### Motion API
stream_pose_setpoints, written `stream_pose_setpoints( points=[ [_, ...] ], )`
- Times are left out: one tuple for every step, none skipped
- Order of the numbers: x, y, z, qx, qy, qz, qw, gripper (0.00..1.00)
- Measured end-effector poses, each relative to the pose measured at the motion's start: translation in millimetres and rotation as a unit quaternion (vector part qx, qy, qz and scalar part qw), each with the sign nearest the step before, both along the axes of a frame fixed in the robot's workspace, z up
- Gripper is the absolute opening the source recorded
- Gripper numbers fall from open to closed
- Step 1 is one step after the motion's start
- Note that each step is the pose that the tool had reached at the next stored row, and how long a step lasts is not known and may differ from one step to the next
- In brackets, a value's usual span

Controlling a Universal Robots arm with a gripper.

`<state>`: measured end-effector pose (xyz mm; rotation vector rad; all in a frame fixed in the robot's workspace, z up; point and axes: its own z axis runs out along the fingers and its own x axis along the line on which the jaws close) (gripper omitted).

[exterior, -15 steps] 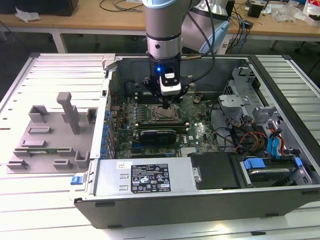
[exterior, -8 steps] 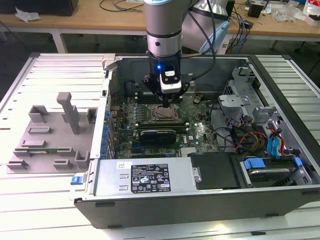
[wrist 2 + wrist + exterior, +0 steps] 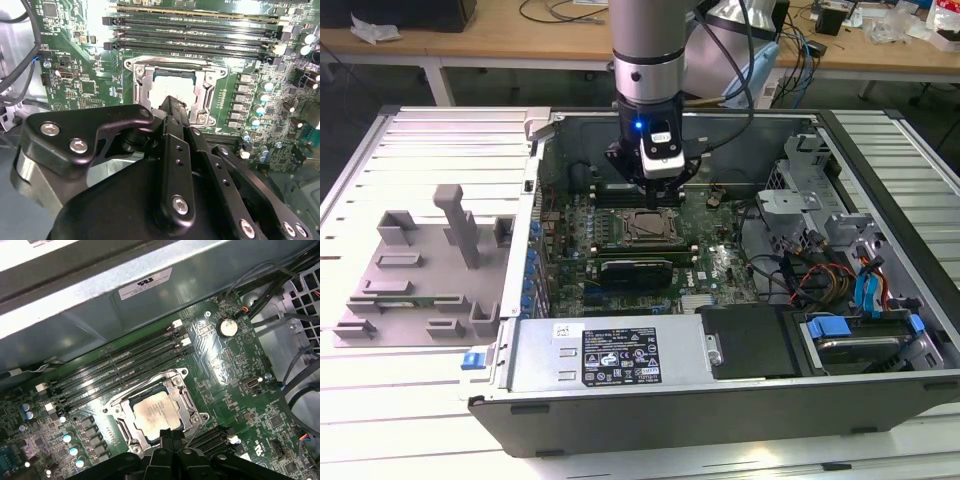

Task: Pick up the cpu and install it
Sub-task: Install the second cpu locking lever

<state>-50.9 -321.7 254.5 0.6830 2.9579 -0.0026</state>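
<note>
The cpu (image 3: 152,412) is a silvery square chip lying flat inside the metal-framed socket (image 3: 186,401) on the green motherboard (image 3: 225,365). The second wrist view shows the cpu (image 3: 167,90) in the same place, partly hidden by the gripper's tip. My gripper (image 3: 169,434) hangs just above the chip's near edge, shut, with nothing between its fingers. In the exterior view, the gripper (image 3: 657,190) hovers over the socket (image 3: 650,228) in the middle of the open computer case.
Memory slots (image 3: 120,365) run along both sides of the socket. Loose cables (image 3: 820,275) and drive bays (image 3: 860,330) fill the case at the exterior view's right. A grey tray (image 3: 415,290) with plastic blocks lies outside the case at the exterior view's left.
</note>
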Motion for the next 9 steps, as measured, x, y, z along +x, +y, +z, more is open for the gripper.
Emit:
stream_pose_setpoints(
  points=[
    [0.0, -1.4, 0.0, 0.0, 0.0, 0.0, 1.0, 0.11],
    [-0.1, -3.0, 0.0, 0.0, 0.0, 0.0, 1.0, 0.11],
    [-0.1, -6.1, 0.0, 0.0, 0.0, 0.0, 1.0, 0.11],
    [-0.2, -9.5, -0.1, 0.0001, 0.0, 0.0, 1.0, 0.11],
    [-0.2, -11.8, -0.1, 0.0001, 0.0, 0.0, 1.0, 0.11],
    [-0.3, -15.4, 0.0, 0.0, 0.0, 0.0, 1.0, 0.11],
    [-0.4, -21.6, -0.1, 0.0, 0.0, 0.0, 1.0, 0.11],
    [-0.4, -25.9, -0.1, 0.0, 0.0, 0.0, 1.0, 0.11],
    [-0.5, -30.1, 0.0, 0.0, 0.0, 0.0, 1.0, 0.11]
  ],
)
